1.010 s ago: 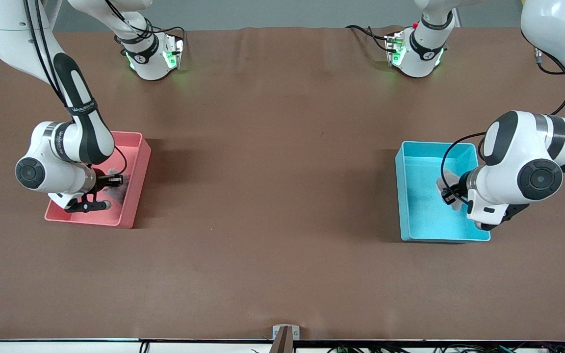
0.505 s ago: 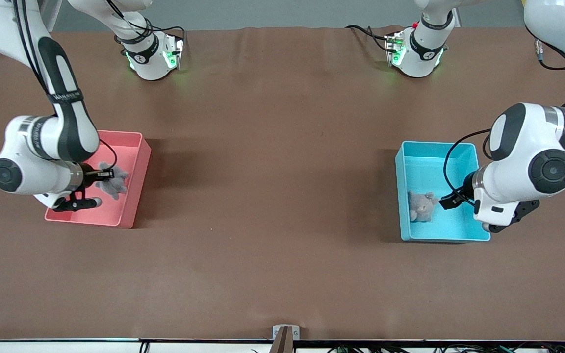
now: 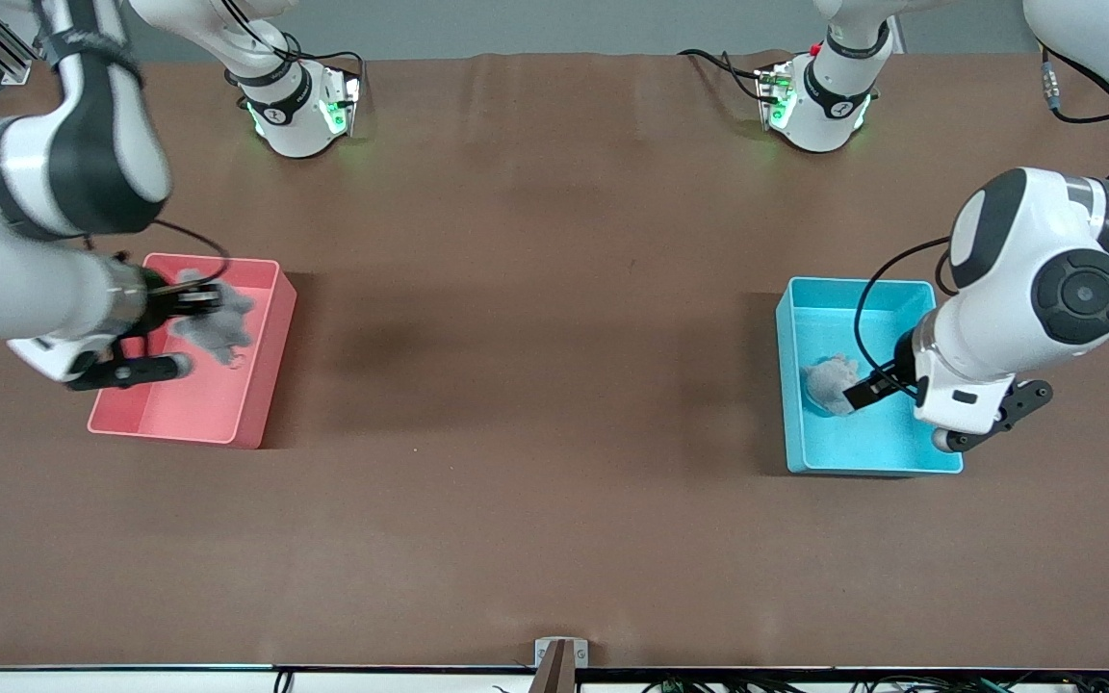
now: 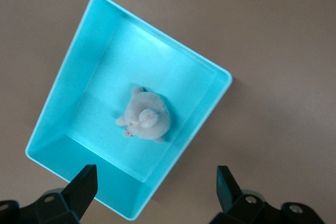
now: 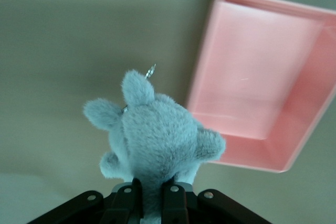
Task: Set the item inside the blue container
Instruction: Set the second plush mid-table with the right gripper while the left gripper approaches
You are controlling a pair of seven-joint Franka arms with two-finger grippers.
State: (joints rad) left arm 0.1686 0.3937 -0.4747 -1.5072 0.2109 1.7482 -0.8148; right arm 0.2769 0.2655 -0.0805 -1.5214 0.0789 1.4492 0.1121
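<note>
Brown surface (image 3: 554, 385), spanning the whole front view. At the left arm's end, the blue container (image 3: 790, 385): light cyan, rectangular, low walls, thin pale rim. At the right arm's end, a same-sized pink bin (image 3: 256, 404).

Left arm bent at the elbow, wrist turned down over the blue container; left gripper (image 4: 156, 187) above it, fingers (image 4: 84, 184) spread wide, holding nothing. Half a second ago already open over the bin; a second ago lower above it.

Right arm raised and swung outward since a second ago, when it was down in the pink bin. Right gripper (image 5: 152, 195) now up in the air over the pink bin's edge, fingers (image 5: 173, 198) clamped tight on a grey plush toy (image 5: 155, 140) with small ears and a metal ring.

A second grey plush animal (image 4: 144, 119) lying inside the blue container, on its floor, near mid-bin, touching no wall.
</note>
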